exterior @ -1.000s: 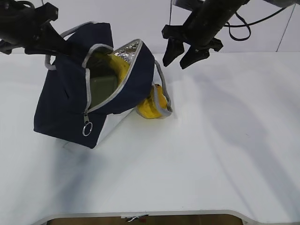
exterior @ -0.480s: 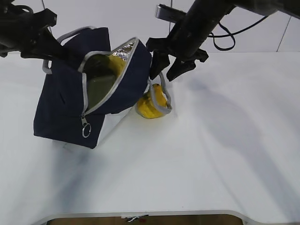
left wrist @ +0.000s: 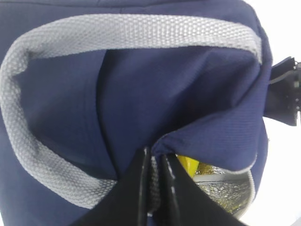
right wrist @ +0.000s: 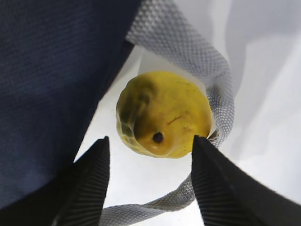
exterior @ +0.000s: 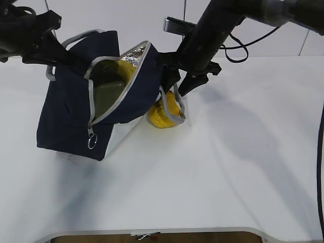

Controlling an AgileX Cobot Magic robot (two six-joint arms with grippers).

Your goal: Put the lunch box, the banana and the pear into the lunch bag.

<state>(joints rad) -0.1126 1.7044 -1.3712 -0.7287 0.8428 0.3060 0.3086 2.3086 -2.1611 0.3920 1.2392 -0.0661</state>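
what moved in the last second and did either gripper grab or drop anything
The right gripper, jaws open and empty, swung leftward and down from above the table to hover just over the pear, which lies inside the grey handle loop. Nothing was grabbed or released. The left gripper stayed shut on the lunch bag; the bag shifted slightly and the pear did not move.

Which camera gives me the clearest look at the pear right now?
The right wrist view: the pear fills the middle, framed by the open right gripper. The exterior view shows it partly behind the lunch bag's grey handle. The left wrist view doesn't show it.
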